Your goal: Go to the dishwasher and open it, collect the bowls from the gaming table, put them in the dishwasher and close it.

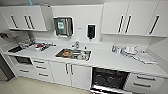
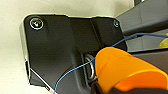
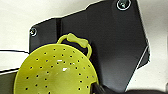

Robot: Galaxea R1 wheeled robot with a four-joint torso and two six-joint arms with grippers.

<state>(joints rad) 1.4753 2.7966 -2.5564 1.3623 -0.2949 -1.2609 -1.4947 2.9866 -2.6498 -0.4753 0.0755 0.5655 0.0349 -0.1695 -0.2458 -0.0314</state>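
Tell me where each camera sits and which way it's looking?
Head: high on the robot, looking down at the counter, sink and open dishwasher.
Left wrist: on the left arm, seeing the robot's dark plate and an orange bowl.
Right wrist: on the right arm, seeing a dark plate and a lime holed bowl.
Both wrists share pale floor.

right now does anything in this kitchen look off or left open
Yes: the dishwasher under the counter stands open, its dark racks exposed beside shut white cabinet doors. The sink also holds a jumble of items.
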